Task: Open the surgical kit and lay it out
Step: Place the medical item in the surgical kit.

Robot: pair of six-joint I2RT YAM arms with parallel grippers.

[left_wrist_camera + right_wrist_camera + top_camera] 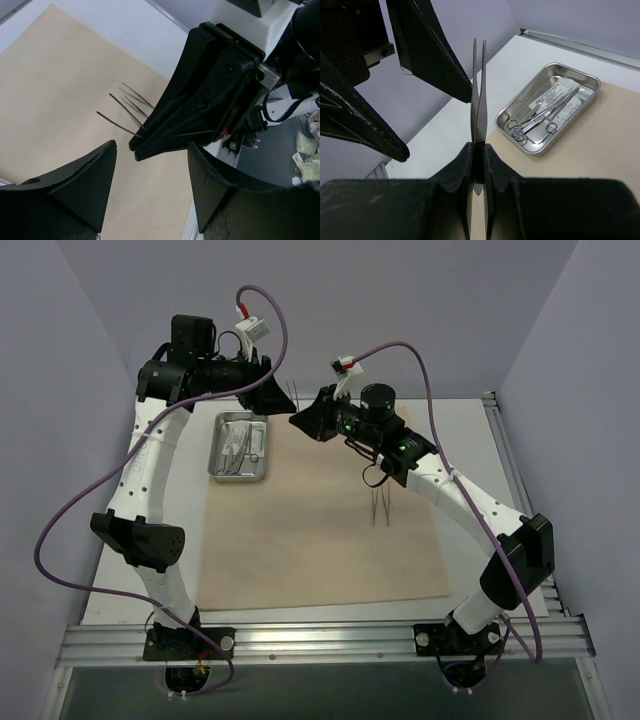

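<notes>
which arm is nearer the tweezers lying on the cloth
Right. The right arm passes close over the tweezers on the cloth; the left gripper is up by the cloth's far edge, farther from them.

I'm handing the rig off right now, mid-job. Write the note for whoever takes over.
Left gripper: open, empty, close beside the right gripper over the far edge of the cloth.
Right gripper: shut on a pair of tweezers.
Cloth wrap: spread flat. Steel tray at its far left corner, holding the scissor-handled instruments and packets. Other tweezers lie on the cloth, right of centre.
Done: wrap opened, some tweezers laid out.
Left: set the held pair down, then probably lay out the tray's instruments and packets.
</notes>
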